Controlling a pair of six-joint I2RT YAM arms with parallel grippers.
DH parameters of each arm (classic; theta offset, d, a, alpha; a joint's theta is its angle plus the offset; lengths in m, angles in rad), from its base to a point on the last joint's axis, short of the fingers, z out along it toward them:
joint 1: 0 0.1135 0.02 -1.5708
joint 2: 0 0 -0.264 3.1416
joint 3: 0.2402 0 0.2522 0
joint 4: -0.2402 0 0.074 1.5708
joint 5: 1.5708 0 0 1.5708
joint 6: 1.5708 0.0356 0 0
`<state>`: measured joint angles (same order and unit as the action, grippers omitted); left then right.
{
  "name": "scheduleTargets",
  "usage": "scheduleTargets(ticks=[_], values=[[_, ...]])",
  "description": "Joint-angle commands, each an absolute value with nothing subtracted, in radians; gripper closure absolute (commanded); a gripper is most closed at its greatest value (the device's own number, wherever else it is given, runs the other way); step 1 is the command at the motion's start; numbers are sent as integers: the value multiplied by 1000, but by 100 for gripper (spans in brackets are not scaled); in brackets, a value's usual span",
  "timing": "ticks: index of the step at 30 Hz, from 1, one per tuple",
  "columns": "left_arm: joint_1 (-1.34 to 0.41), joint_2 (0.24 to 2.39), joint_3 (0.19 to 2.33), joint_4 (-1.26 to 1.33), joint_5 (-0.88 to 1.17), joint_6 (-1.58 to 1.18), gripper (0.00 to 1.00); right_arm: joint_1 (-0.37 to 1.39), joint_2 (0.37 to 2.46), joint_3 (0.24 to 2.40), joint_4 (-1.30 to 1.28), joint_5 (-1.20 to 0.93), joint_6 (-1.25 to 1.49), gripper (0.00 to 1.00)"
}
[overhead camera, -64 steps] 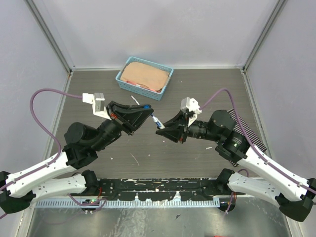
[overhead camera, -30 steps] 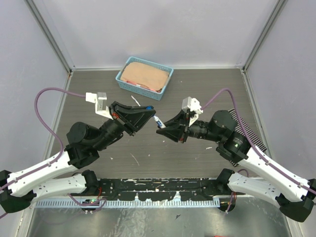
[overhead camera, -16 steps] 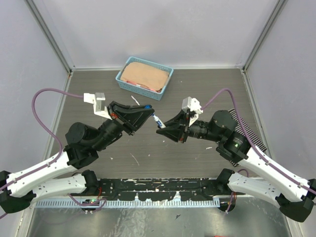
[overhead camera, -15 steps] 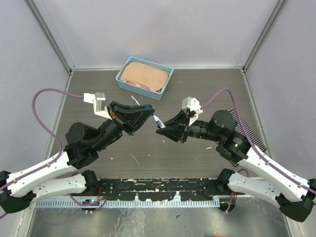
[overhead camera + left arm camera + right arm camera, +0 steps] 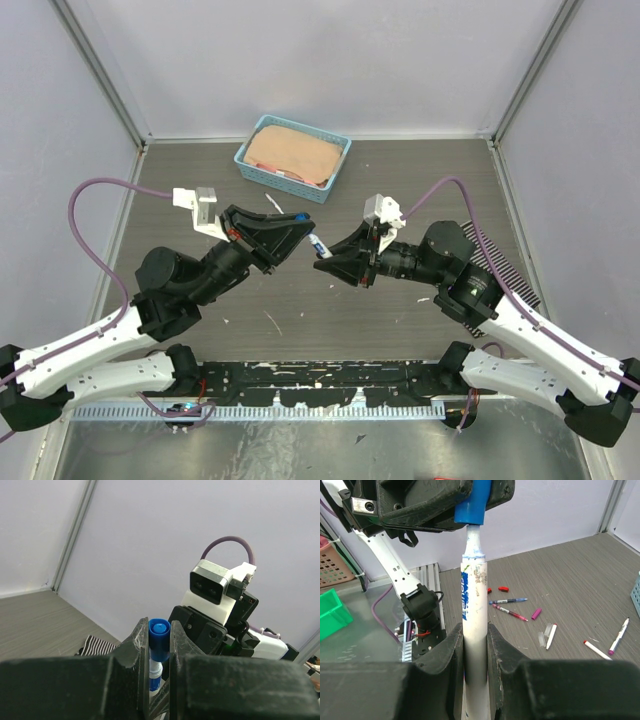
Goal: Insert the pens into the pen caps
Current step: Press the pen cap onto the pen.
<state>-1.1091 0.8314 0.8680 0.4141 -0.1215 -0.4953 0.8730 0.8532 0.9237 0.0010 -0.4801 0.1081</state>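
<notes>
Left tool (image 5: 298, 220): closed to a narrow gap on the blue cap (image 5: 160, 639), one finger on each side; the cap's closed end faces the wrist camera.
Right tool (image 5: 475, 630): closed to a narrow gap on the white barrel of the pen (image 5: 475, 595), with the blue-tipped end projecting past the fingertips.
Pen and cap: in line, end to end. The pen's tip sits in the mouth of the cap; the white collar and the barrel are outside it.
Location: both are held in the air above the middle of the surface (image 5: 420, 180), between the two arms.
Elsewhere on the surface: loose pens (image 5: 509, 600), a magenta cap (image 5: 536, 613) and a red cap (image 5: 503, 588) lie apart from one another.
Far edge: a blue basket (image 5: 243, 158).
</notes>
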Motion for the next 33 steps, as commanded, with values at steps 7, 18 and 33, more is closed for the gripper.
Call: scheduleTargets(ticks=[7,18,33], values=[[-1114,831,863,444,-110,-510,100,873,821,968,71,-445,112,100],[-1114,850,860,447,-90,-530,100,872,830,969,70,-434,111,100],[-1114,856,838,451,-82,-565,100,871,826,983,74,-403,106,100]])
